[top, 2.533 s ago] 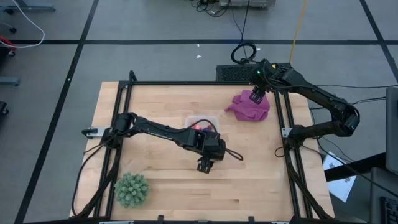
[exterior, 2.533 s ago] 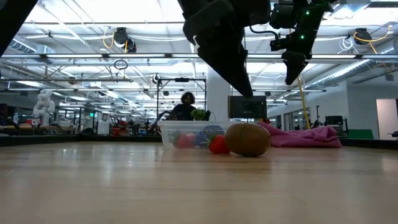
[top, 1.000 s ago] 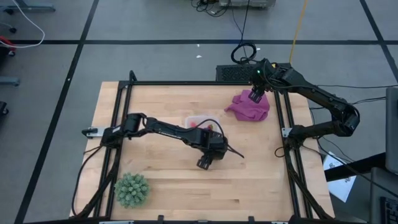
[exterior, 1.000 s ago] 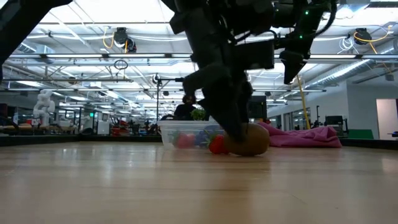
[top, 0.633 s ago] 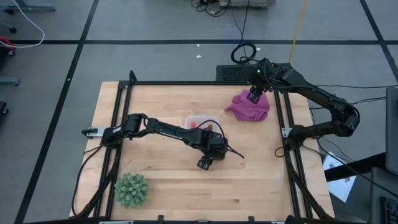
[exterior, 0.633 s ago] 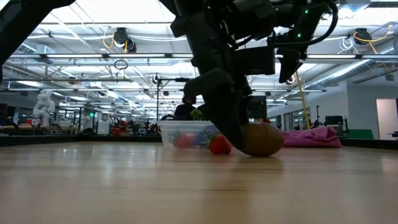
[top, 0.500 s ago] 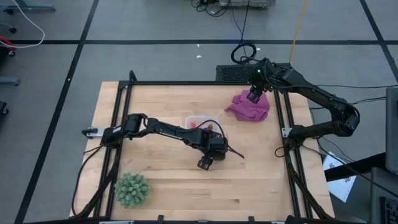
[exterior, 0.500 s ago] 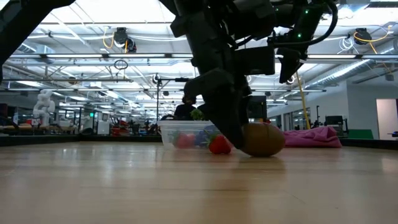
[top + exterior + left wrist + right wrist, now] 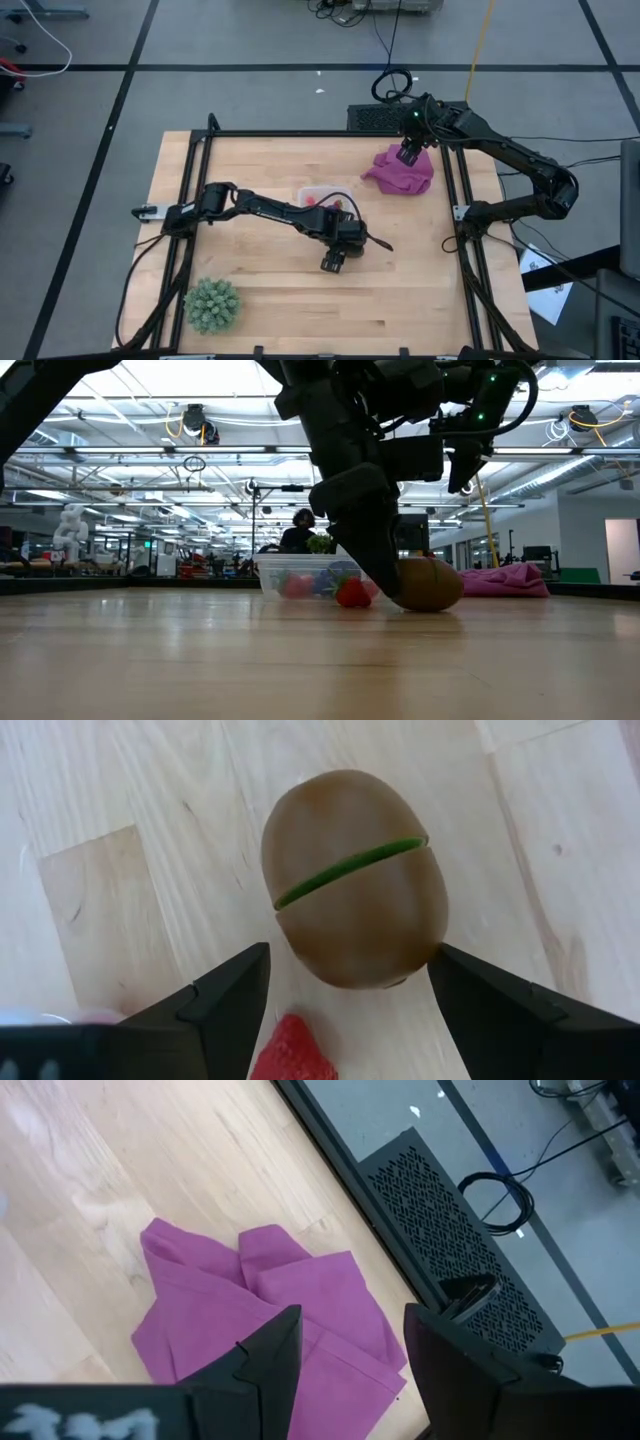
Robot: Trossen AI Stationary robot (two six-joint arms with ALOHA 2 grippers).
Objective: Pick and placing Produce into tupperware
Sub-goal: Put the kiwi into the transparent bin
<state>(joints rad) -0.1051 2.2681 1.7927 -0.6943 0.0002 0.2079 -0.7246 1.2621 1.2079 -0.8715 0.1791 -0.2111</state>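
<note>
Left gripper down at the table, fingers spread wide astride the brown fruit beside a strawberry near the tupperware, likely ready to pinch; right gripper open, empty, above the cloth.

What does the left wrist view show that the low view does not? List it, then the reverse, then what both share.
Only the left wrist view: a green seam across the brown round piece, and the left gripper open, one finger on either side of it.

Only the low view: the tupperware with coloured pieces inside, the purple-magenta cloth, and the right gripper held high.

Both: the brown piece on the wooden table with a red strawberry piece beside it.
</note>
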